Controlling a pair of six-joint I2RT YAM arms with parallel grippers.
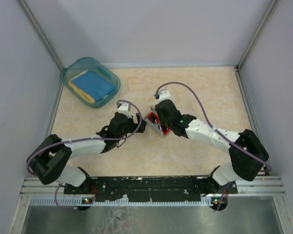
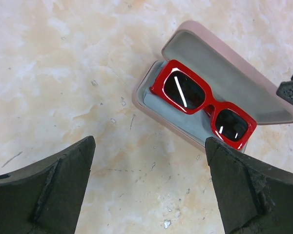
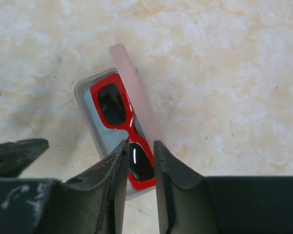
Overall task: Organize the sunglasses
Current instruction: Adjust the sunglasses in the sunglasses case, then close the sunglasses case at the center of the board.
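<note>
The sunglasses [image 2: 205, 102], red-framed with dark lenses, lie inside the open pink case [image 2: 224, 73] near the middle of the table [image 1: 205, 87]. In the right wrist view the sunglasses [image 3: 115, 105] rest on the case's grey lining, and the raised lid [image 3: 132, 83] runs down toward my fingers. My right gripper [image 3: 140, 146] hovers over one end of the case, its jaws a narrow gap apart, with a lens showing between them. My left gripper [image 2: 150, 146] is open wide just left of the case, holding nothing. From above, both grippers flank the case [image 1: 154, 123].
A teal plastic container [image 1: 68, 78] stands at the back left of the table with a blue cloth [image 1: 94, 84] and something yellow in it. Grey walls enclose the table on three sides.
</note>
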